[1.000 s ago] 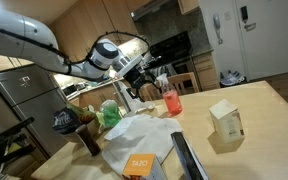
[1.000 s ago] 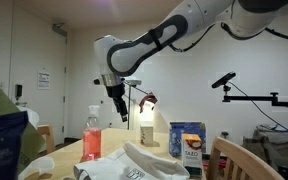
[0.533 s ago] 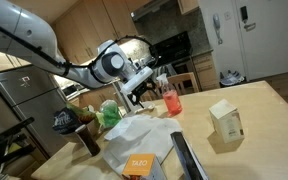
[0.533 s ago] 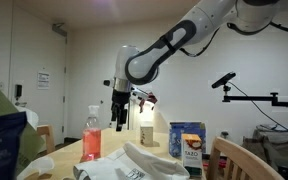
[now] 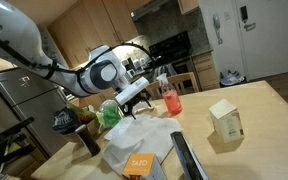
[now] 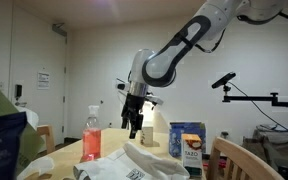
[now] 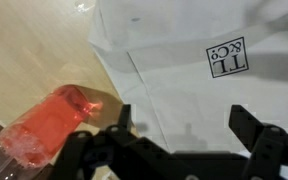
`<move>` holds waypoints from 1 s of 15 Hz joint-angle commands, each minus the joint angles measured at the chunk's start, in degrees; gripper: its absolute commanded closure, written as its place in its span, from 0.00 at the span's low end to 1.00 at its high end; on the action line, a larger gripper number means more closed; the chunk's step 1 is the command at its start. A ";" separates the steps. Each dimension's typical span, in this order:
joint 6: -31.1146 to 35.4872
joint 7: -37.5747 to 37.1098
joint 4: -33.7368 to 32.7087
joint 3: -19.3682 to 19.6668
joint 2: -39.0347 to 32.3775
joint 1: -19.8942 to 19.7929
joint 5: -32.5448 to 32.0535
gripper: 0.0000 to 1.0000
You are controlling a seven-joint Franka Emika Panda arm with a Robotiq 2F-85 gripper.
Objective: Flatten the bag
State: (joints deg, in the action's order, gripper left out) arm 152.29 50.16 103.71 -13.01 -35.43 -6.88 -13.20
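One white bag, one red bottle, one beige carton; jaws wide apart, empty, above it.

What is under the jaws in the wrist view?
The white bag, dark logo showing, beside a red bottle on the wooden table. Anything beneath the bag is covered.

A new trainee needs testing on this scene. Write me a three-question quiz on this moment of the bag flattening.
1. True or false: the gripper is shut on the bag.
2. In the wrist view, what shows beside the bag? A) red bottle B) green mug C) spoon
3. Fill in: in an exterior view the beige carton stands ___ from the bag.
Key: 1 false, the gripper is open over it; 2 A; 3 apart.
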 commanded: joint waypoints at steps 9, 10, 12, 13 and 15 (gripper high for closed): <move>-5.50 -12.03 21.09 9.03 23.22 8.01 -7.18 0.00; -6.04 -12.38 22.14 9.04 24.25 8.01 -7.45 0.00; -7.45 -12.43 23.53 8.95 25.67 8.11 -7.51 0.00; -7.93 -12.38 24.14 8.92 26.26 8.19 -7.58 0.00; -9.83 -13.70 24.73 9.30 27.06 8.69 -9.01 0.00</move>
State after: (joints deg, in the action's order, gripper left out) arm 145.63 39.74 126.02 -4.73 -11.62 0.54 -19.56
